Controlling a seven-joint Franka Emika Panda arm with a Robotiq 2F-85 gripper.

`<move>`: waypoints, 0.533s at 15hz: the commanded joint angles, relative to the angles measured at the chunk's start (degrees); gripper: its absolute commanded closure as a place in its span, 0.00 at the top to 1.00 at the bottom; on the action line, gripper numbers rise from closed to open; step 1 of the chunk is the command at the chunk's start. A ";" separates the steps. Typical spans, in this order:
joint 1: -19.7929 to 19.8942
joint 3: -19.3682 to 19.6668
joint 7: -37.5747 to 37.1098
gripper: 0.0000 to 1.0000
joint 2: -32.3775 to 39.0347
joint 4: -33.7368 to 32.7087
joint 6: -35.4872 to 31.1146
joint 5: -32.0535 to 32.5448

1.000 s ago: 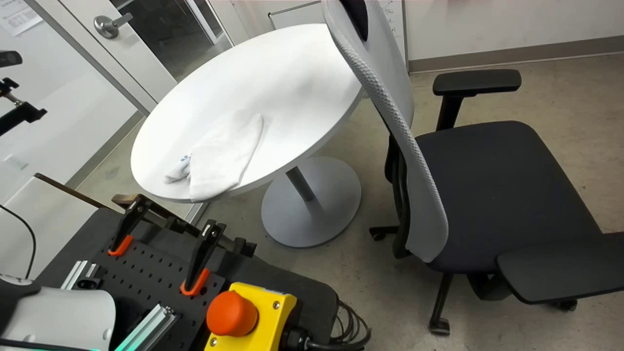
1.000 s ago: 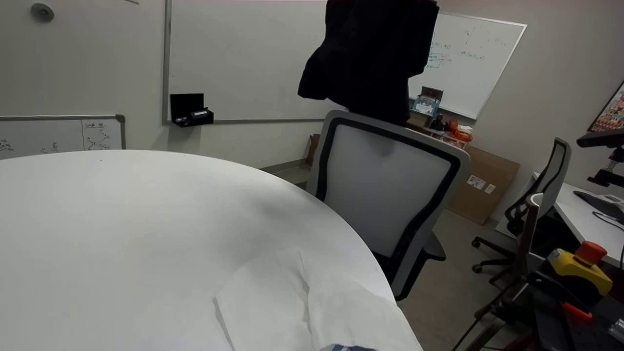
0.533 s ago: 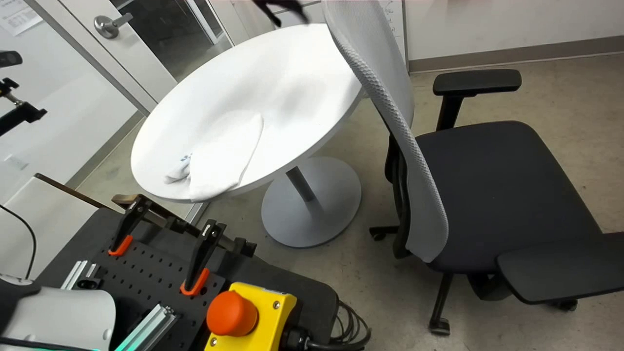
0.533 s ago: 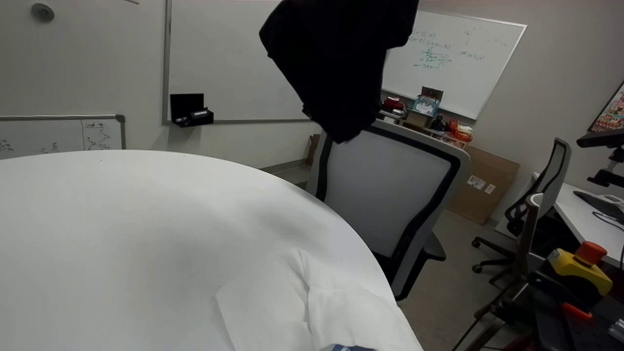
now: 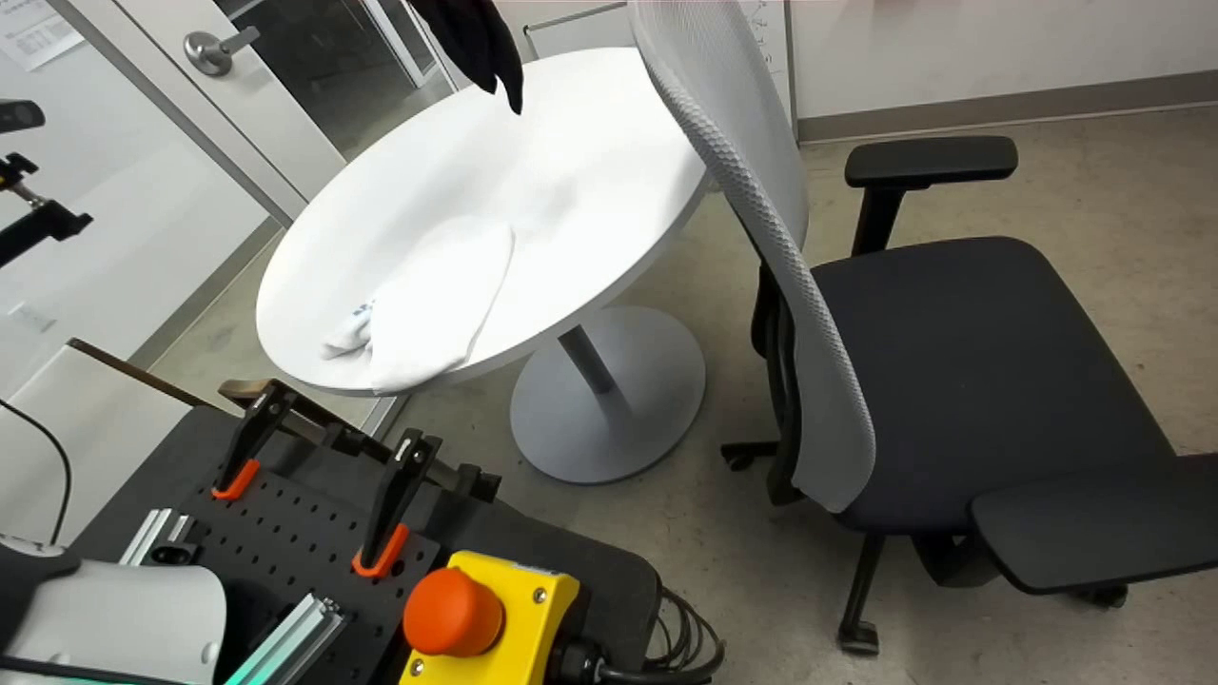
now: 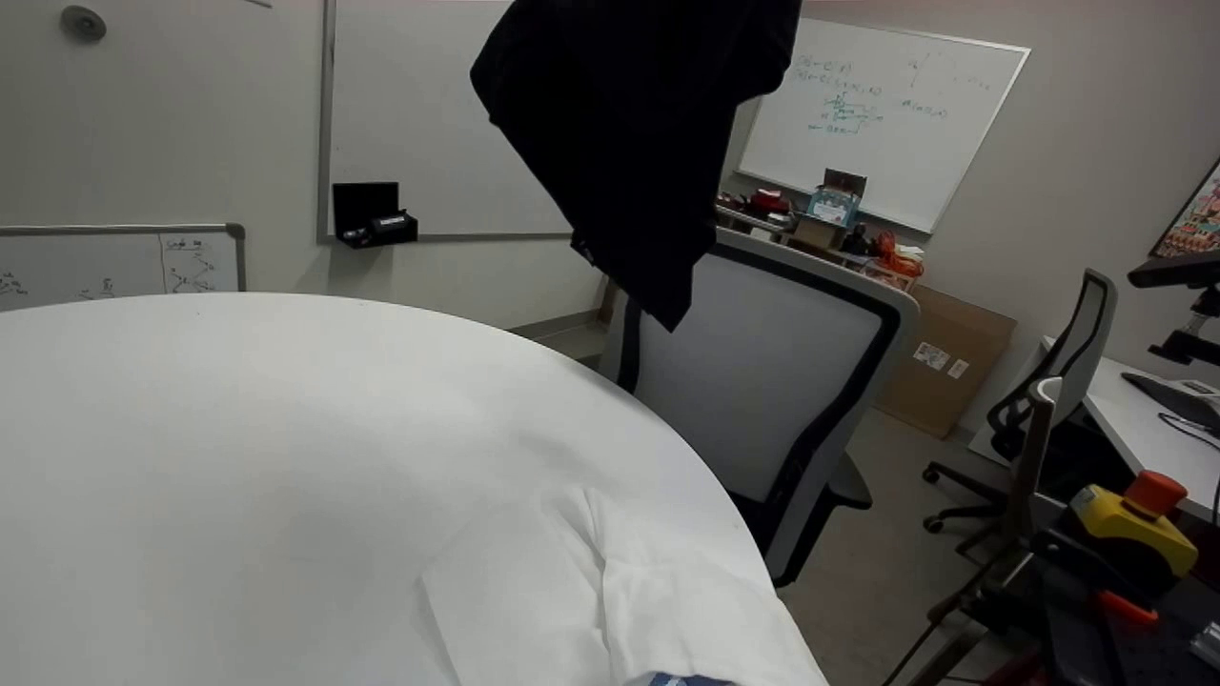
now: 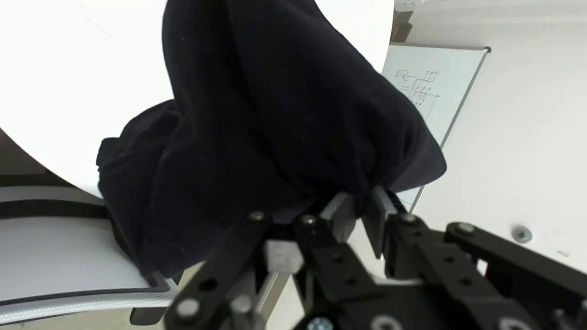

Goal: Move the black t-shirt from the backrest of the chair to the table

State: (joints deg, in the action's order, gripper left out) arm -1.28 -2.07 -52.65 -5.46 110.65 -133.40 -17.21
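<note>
Black t-shirt (image 7: 247, 128), further over the table than before, fast in the gripper (image 7: 360, 208)

Whiteboard (image 6: 886, 119) on grey wall (image 6: 1087, 124); beige floor (image 5: 1123, 219); door (image 5: 259, 107), lever handle (image 5: 217, 52).

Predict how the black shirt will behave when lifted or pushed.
The black shirt is probably floppy: it hangs in folds from the end effector. Its pointed lower end would likely crumple if pushed. Bunched and limp, it probably won't roll.
</note>
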 commanded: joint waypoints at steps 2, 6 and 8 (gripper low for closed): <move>-0.17 0.24 7.00 0.03 1.48 3.37 -3.65 -2.23; 0.21 0.39 11.13 0.03 5.13 7.63 -12.69 -0.88; 0.21 0.46 13.21 0.03 7.47 9.00 -17.02 -1.20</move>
State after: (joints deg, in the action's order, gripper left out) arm -0.97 -1.83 -43.22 -0.46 118.16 -144.74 -17.45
